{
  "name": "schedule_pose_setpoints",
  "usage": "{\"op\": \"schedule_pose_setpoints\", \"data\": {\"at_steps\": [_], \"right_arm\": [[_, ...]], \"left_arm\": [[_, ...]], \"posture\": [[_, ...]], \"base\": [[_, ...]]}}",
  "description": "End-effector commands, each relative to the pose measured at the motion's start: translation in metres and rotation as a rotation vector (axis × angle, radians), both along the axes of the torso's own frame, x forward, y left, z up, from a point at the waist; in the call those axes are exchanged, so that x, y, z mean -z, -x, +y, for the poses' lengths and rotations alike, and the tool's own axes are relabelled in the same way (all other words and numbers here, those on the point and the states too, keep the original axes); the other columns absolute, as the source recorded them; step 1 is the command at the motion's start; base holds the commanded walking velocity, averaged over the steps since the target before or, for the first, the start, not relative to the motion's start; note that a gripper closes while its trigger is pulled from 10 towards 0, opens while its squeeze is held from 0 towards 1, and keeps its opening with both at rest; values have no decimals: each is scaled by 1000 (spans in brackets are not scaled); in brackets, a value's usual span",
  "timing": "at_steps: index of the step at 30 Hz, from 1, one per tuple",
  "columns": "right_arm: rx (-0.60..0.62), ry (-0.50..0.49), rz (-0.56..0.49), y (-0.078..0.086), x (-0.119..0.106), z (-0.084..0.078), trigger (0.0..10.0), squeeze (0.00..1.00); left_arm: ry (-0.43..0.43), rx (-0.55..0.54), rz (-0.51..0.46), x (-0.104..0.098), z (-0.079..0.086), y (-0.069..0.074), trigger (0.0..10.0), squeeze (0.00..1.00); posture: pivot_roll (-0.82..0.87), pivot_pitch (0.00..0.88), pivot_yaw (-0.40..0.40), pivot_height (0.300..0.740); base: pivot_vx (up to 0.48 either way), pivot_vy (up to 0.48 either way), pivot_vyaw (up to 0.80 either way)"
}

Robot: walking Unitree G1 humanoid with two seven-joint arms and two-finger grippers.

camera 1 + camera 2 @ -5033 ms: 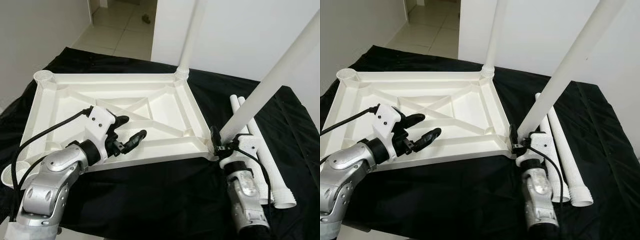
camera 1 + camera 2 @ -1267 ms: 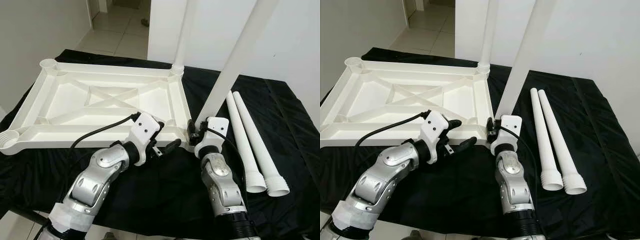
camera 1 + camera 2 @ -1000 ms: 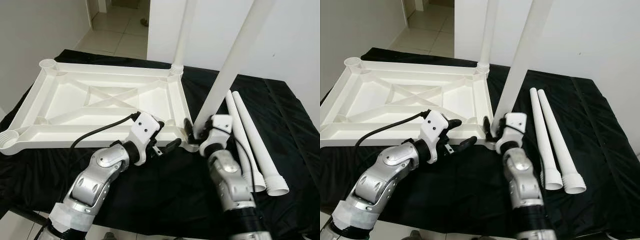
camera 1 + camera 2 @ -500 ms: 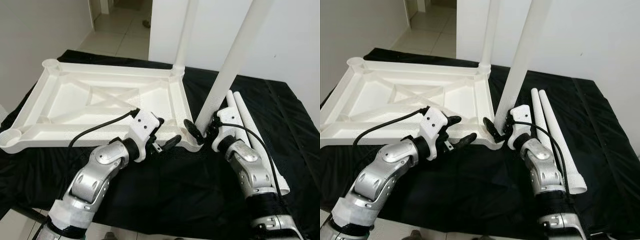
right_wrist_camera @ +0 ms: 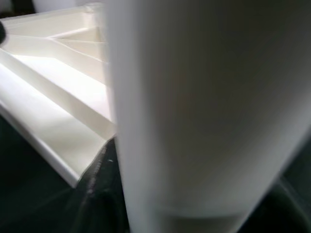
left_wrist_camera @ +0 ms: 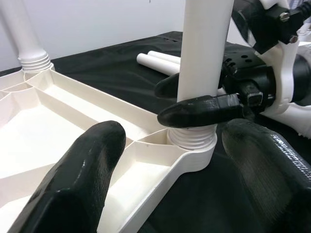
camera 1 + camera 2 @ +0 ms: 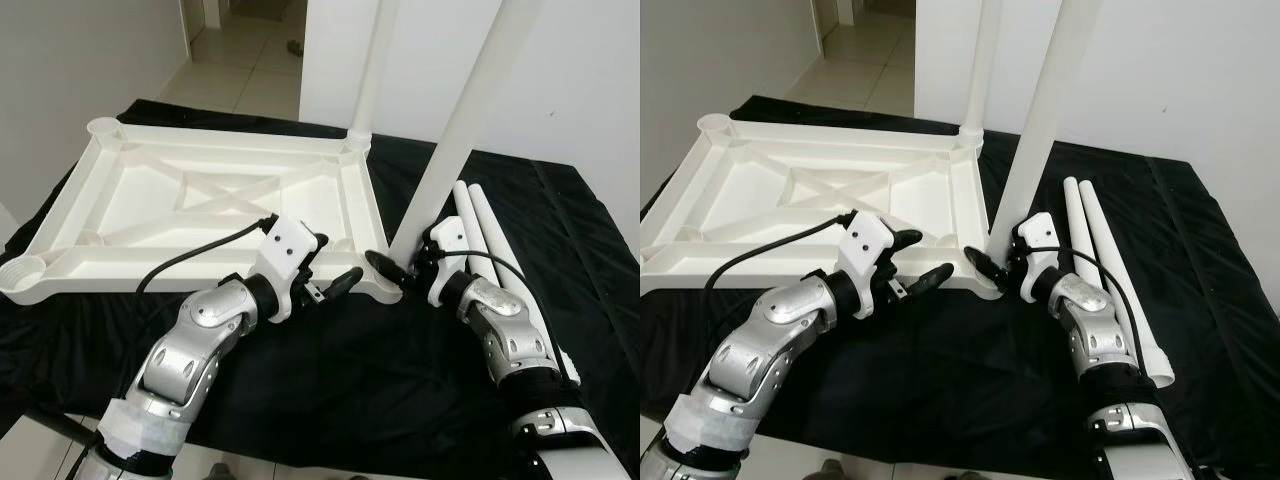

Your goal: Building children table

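Inverted tabletop [image 7: 215, 200]; two upright legs [image 7: 465, 110]

Black-draped table [image 7: 330, 400] — bearing upturned tabletop [image 7: 150, 205], 2 loose legs [image 7: 485, 225].

A black cloth [image 7: 330, 390] covers the work surface across the lower and middle part of the frame, wrinkled toward the right edge. Behind it, a plain white wall [image 7: 590, 70] fills the upper right, and a grey-white wall [image 7: 70, 60] stands at the upper left. Between them, at top centre-left, a doorway opens onto a pale tiled floor [image 7: 255, 50], brightly lit.
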State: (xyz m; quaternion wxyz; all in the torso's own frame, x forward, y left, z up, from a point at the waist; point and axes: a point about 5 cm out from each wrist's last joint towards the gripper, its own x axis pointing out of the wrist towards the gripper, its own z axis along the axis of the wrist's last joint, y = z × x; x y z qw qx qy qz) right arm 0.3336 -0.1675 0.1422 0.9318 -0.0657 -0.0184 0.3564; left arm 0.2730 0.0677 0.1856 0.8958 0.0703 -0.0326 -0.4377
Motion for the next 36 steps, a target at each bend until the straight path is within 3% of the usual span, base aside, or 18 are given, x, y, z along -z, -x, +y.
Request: {"op": "schedule_pose_setpoints", "data": {"at_steps": [1,7,8,12,18,23,26,30,31,33,34,35,36], "right_arm": [[10,11,-3,-2,0,-3,0,0],[71,-15,11,-3,1,-3,0,0],[172,-21,25,-3,3,1,0,0],[273,-36,43,2,7,9,0,0],[348,-76,77,4,11,14,0,0],[631,-143,81,17,12,34,0,0],[707,-165,83,21,10,40,0,0],[697,-196,106,25,10,54,0,0],[651,-220,112,27,8,64,0,0],[634,-238,114,27,7,65,0,0],[634,-241,104,27,5,63,1725,0],[638,-246,102,27,4,61,7490,0],[638,-246,102,27,4,61,7490,0]], "left_arm": [[0,8,11,1,-3,1,10000,0],[3,20,14,2,-7,3,10000,0],[7,25,18,2,-9,3,10000,0],[10,28,19,2,-9,4,10000,0],[10,30,21,2,-9,4,10000,0],[6,42,32,4,-11,7,10000,0],[6,43,33,4,-11,7,10000,0],[9,39,36,4,-11,7,10000,0],[11,37,38,4,-11,7,10000,0],[12,37,38,4,-11,7,10000,0],[12,36,38,4,-11,7,10000,0],[12,35,38,4,-11,7,10000,0],[12,35,38,4,-11,7,10000,0]], "posture": [[170,30,-63,740],[164,41,-69,740],[160,46,-69,740],[156,52,-67,740],[156,57,-65,740],[152,64,-63,740],[153,65,-62,740],[153,66,-61,740],[154,65,-61,740],[154,65,-61,740],[154,62,-62,740],[154,62,-62,740],[154,62,-62,740]], "base": [[0,0,0],[0,0,0],[0,0,0],[0,0,0],[0,0,0],[0,0,0],[0,0,0],[0,0,0],[0,0,0],[0,0,0],[0,0,0],[0,0,0],[0,0,0]]}}
